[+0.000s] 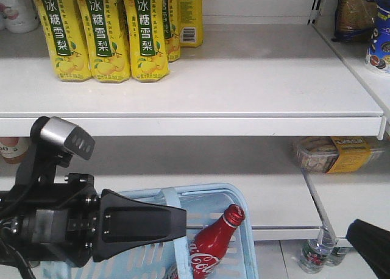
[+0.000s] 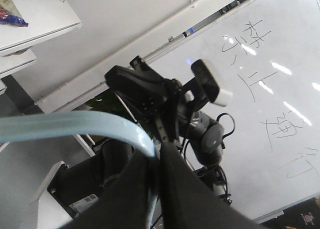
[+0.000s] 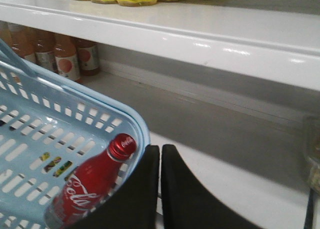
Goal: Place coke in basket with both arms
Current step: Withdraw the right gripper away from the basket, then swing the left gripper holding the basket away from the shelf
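Exterior front-facing view: the left hand (image 1: 173, 221) is reaching level across the basket (image 1: 244, 227), its fingers pinching the pale blue band handle (image 2: 95, 124). The coke (image 1: 213, 245) is leaning inside the basket. The right hand (image 3: 160, 161) is moving narrowed beside the rim, holding nothing.

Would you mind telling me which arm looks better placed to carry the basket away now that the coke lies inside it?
Left, probably: the left gripper is shut on the basket handle, while the right gripper is shut on nothing beside the rim. The coke leans inside.
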`<state>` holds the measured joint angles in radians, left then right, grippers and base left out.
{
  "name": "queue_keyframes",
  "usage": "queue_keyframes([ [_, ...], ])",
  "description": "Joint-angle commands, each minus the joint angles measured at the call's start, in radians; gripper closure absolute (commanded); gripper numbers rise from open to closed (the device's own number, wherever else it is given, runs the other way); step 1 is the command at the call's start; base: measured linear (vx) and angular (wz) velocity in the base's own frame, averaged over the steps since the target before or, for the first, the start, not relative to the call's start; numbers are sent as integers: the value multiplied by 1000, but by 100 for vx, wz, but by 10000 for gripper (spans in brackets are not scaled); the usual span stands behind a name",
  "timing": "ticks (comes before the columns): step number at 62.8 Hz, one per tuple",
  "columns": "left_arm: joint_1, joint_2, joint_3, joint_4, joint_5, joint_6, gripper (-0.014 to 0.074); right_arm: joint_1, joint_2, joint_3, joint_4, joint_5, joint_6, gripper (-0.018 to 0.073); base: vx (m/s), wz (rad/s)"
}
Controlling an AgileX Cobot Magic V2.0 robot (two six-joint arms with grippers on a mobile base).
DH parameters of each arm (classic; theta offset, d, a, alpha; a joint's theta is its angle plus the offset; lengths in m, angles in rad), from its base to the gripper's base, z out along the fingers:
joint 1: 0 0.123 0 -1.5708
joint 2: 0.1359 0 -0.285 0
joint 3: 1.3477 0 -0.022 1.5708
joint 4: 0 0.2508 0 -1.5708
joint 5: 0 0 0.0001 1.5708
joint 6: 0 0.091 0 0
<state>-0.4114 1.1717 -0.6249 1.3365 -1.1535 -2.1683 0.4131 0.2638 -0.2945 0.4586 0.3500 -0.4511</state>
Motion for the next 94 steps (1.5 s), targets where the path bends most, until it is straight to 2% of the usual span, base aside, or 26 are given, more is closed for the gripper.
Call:
queue_keyframes([
  [1, -6, -23, -34, -129, -194, 5, 603, -3, -40, 67, -17, -136, 6, 564, 0, 0],
  [18, -6, -23, -34, -129, -194, 5, 603, -3, -66, 216, 19, -380, 16, 564, 0, 0],
  [64, -6, -23, -34, -126, -193, 6, 603, -3, -66, 216, 19, -381, 16, 564, 0, 0],
  [81, -5, -23, -26, -126, -59, 9, 603, -3, -66, 216, 19, -380, 16, 564, 0, 0],
  [87, -6, -23, -21, -116, 8, 60, 603, -3, -66, 216, 19, -377, 16, 564, 0, 0],
  [94, -7, -29, -1, -114, 30, 195, 603, -3, -66, 216, 19, -377, 16, 564, 0, 0],
])
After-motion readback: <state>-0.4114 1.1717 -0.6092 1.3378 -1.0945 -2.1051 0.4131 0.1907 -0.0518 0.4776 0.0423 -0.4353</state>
